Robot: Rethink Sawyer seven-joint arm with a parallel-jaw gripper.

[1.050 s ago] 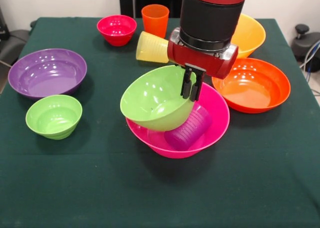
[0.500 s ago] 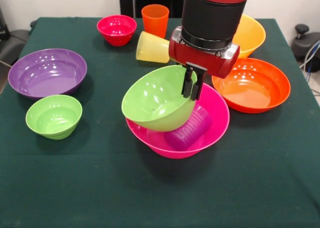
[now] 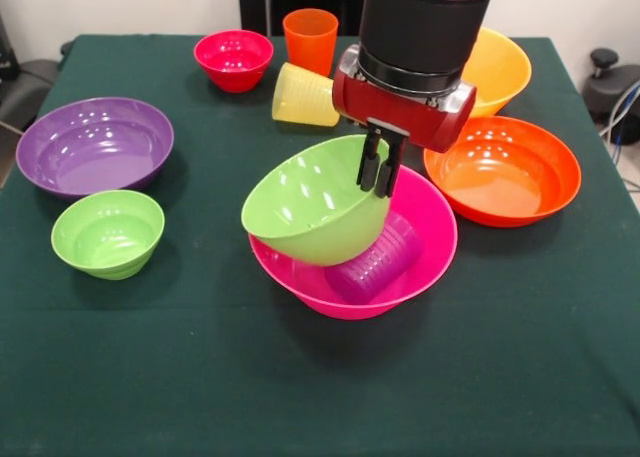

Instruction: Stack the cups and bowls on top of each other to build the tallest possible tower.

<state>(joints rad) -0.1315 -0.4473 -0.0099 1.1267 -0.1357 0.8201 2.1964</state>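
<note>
- The pink bowl sits nearest, on the green table, about mid-width.
- A purple cup lies on its side inside the pink bowl.
- A green bowl is tilted, its mouth turned up and to the left; its lower side rests on the pink bowl's left rim and against the purple cup.
- The gripper comes down from above with its two dark fingers close together, pinching the green bowl's right rim.
- A small green bowl stands upright at the left, well apart from the pink bowl.
- Just behind it stands the purple bowl, also upright.
- To the right, the orange-red bowl sits near the pink bowl.
- Behind that, partly hidden by the arm, is the yellow bowl.
- A yellow cup lies on its side behind the green bowl.
- Farthest back stand the orange cup and, left of it, a small red bowl.
</note>
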